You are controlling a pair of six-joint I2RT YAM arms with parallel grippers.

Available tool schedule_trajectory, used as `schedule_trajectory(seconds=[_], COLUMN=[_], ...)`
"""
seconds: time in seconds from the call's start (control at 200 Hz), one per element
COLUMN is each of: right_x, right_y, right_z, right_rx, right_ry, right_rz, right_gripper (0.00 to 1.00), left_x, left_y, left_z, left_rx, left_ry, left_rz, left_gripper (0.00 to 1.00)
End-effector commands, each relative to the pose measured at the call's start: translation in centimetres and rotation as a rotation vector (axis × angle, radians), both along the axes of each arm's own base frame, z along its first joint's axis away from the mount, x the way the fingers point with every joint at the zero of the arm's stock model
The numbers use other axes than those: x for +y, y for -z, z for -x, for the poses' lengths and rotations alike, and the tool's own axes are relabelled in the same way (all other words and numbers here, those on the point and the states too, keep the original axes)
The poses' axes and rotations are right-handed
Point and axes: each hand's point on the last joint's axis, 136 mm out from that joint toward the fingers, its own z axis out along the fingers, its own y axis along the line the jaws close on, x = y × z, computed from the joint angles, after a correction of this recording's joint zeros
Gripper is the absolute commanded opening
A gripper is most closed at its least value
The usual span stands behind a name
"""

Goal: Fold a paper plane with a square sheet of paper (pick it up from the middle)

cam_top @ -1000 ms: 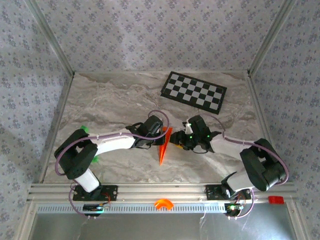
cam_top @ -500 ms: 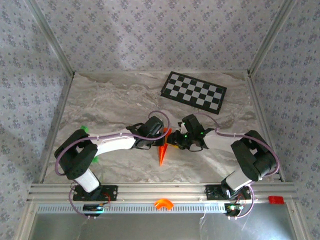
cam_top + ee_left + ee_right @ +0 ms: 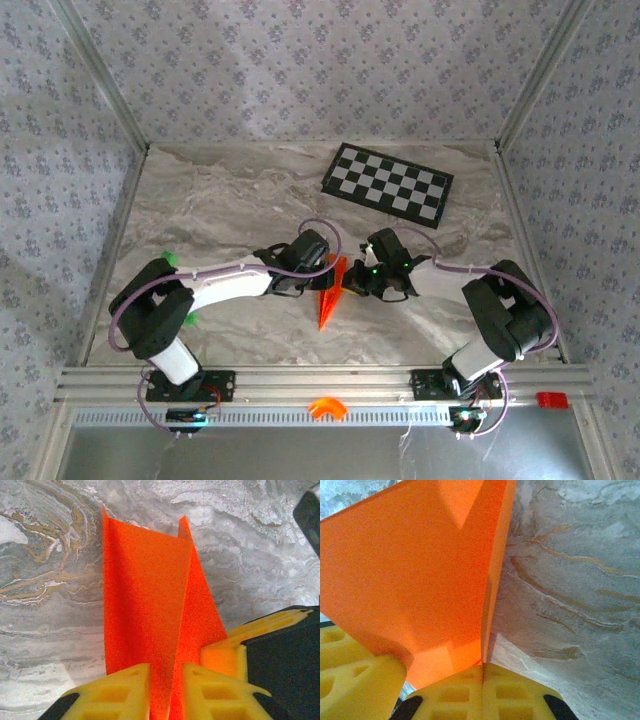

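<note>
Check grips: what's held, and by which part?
Right gripper is shut on the paper plane, pinching an edge at its wide end. Left gripper straddles the fold; grip unclear.

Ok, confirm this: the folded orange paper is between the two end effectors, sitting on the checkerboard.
Wrong on one point: the folded orange paper is between the left end effector and right end effector, but on the marble table, apart from the checkerboard farther back. The top external view shows it.

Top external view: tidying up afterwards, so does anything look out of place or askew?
An orange arch-shaped part lies on the front rail, off the table. The checkerboard sits skewed to the table edges. A small green piece lies on the table's left side.
</note>
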Motion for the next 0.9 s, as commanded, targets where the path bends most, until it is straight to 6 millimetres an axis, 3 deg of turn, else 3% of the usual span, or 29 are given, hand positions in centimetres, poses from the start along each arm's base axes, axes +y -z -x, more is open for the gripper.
schedule_trajectory(seconds=[0.0, 0.265, 0.895], right_x=[-0.1, -0.1, 0.0], right_y=[0.3, 0.5, 0.6], right_z=[0.3, 0.2, 0.3], right_rx=[0.022, 0.025, 0.029], right_ry=[-0.001, 0.003, -0.002], right_rz=[-0.011, -0.010, -0.011], right_gripper=[0.04, 0.04, 0.05], left_x=[-0.9, -0.6, 0.1], left_y=[-1.4, -0.4, 0.8], left_z=[0.8, 2.3, 3.0], left_rx=[0.002, 0.028, 0.032], left_ry=[0.052, 0.076, 0.075], left_rz=[0.019, -0.022, -0.095], left_gripper=[0.28, 0.35, 0.45])
